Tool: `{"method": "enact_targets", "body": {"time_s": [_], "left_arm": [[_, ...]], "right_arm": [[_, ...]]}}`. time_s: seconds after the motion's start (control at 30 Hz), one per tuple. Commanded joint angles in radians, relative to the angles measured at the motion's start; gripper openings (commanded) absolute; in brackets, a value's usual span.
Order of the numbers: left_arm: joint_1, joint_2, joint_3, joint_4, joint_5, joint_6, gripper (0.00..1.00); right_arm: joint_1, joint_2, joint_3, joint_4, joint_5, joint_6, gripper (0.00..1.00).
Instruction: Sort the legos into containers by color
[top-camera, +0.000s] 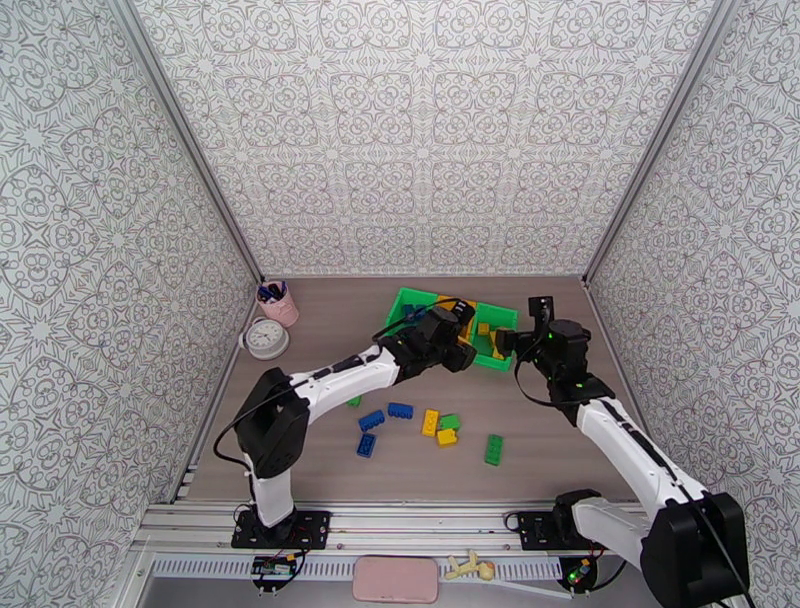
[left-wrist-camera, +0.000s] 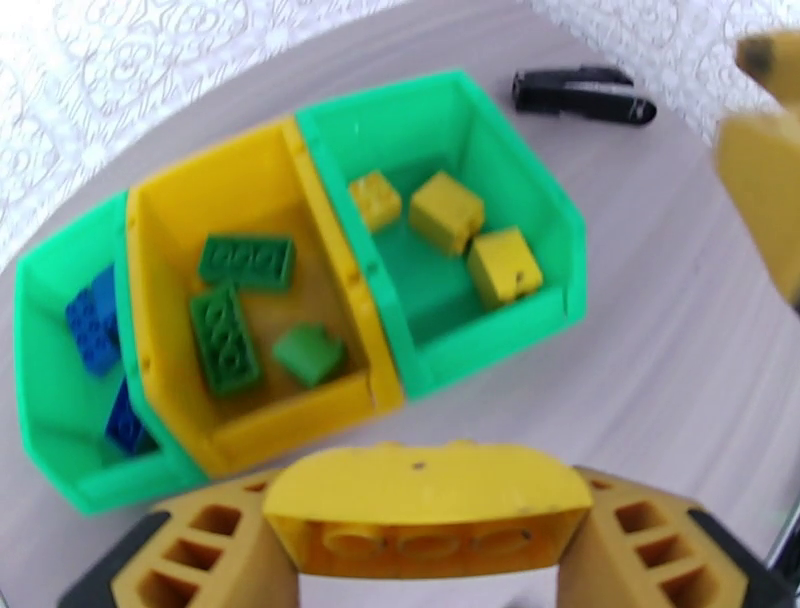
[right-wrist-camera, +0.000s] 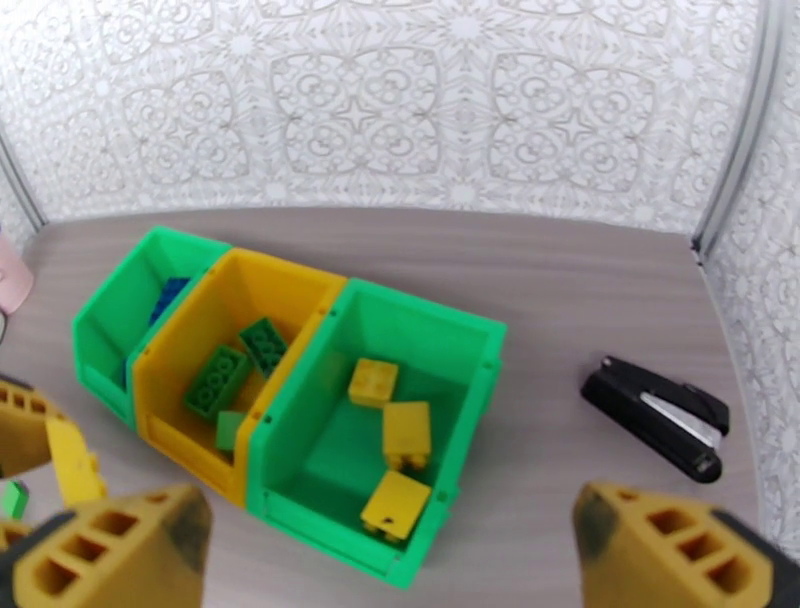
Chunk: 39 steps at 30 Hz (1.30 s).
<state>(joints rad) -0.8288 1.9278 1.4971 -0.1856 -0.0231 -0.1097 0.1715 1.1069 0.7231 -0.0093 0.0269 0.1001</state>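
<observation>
yellow lego (left-wrist-camera: 425, 495) in left gripper (left-wrist-camera: 425, 548) (snug grip)

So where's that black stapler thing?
In the right wrist view the black stapler lies on the table, right of the green bin with the yellow legos, apart from it.

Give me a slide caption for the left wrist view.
Left fingers grip a yellow lego near three joined bins holding colour-sorted bricks.
</observation>
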Motion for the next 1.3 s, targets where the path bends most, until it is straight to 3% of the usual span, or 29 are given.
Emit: {"method": "enact_targets", "body": {"time_s": [0.0,0.23,0.73,1.03,1.27], "left_arm": [[0.011,0.071,0.065,0.161,0.097,0.108,0.63],[0.011,0.242,0.201,0.239,0.144,0.178,0.64],[0.037,0.506,0.524,0.145,0.171,0.199,0.67],[0.046,0.448,0.523,0.080,0.195,0.217,0.89],[0.043,0.227,0.265,0.182,0.221,0.246,0.97]], "right_arm": [[-0.015,-0.046,-0.039,-0.018,0.033,-0.024,1.00],[-0.024,-0.100,-0.092,-0.026,0.039,-0.013,1.00],[-0.047,-0.158,-0.113,-0.057,0.057,-0.044,1.00],[-0.050,-0.161,-0.116,-0.073,0.071,0.065,1.00],[-0.052,-0.184,-0.155,-0.121,0.092,0.273,1.00]]}}
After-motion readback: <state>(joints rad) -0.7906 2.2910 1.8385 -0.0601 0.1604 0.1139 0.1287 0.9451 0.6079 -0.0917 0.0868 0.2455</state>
